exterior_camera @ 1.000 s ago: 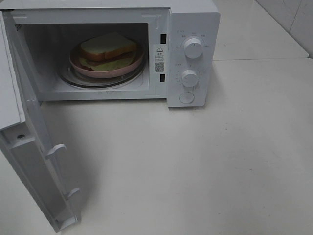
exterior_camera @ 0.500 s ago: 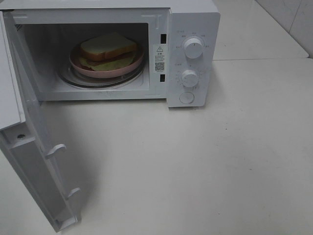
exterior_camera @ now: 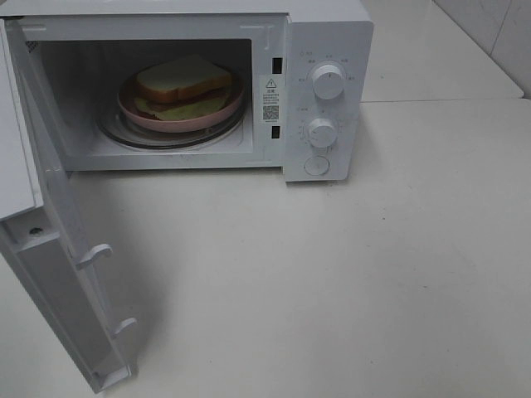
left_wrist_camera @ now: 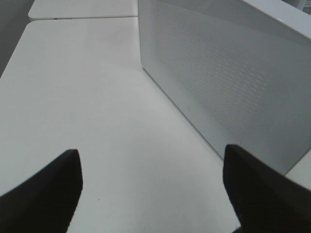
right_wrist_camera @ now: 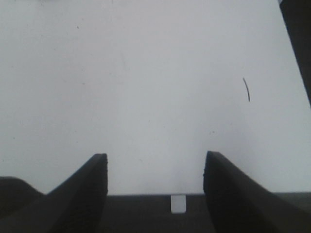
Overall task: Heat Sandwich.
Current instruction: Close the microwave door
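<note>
Inside the open microwave [exterior_camera: 328,37] at the far edge of the table [exterior_camera: 373,274]: sandwich [exterior_camera: 182,83] on a pink plate [exterior_camera: 187,124], door [exterior_camera: 50,274] swung out along the left edge. Bare table in front and rightward. Spread wide, holding nothing: left fingers [left_wrist_camera: 48,191] near a perforated white panel [left_wrist_camera: 223,73], right fingers [right_wrist_camera: 87,189] above bare table.

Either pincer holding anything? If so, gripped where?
Nothing held: left pincer and right pincer are both open and empty; the sandwich sits on its pink plate inside the open microwave.
</note>
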`<state>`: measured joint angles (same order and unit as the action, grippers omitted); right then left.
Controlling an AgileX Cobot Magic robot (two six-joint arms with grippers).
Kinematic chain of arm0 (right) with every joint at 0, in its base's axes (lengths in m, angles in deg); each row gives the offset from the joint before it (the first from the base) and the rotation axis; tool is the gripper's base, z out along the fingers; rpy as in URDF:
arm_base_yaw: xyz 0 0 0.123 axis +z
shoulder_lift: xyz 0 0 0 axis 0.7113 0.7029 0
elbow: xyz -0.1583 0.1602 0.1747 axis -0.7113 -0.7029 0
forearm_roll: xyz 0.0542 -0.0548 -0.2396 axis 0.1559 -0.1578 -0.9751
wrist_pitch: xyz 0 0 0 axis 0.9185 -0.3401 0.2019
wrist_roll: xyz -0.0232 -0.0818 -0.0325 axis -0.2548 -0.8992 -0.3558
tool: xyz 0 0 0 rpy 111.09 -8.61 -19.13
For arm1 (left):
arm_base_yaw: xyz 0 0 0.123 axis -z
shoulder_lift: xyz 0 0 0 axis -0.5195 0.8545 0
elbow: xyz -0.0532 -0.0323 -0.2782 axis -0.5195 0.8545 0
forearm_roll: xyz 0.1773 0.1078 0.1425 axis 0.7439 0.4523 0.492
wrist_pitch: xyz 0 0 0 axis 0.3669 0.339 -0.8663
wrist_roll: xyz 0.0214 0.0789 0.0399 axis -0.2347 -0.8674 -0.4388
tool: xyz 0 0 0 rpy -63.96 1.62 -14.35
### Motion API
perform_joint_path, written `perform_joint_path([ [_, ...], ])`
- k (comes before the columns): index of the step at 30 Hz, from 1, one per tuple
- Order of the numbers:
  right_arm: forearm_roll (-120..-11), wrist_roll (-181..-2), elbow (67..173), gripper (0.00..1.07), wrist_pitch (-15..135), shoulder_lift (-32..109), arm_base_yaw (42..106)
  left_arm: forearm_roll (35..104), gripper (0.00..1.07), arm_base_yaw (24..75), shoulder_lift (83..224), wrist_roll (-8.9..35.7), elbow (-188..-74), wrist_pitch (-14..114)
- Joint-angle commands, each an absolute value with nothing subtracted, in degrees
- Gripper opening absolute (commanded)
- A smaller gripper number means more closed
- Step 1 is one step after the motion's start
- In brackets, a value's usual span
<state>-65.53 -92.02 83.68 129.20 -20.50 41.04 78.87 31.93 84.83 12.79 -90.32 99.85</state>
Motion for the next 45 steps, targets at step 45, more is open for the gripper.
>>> perform_joint_path([
  [45, -67.19, -86.74, 80.82, 0.58, 120.44, -31.79, 46.89, 78.64, 0.76, 32.1, 84.55, 13.08, -90.27, 99.74],
])
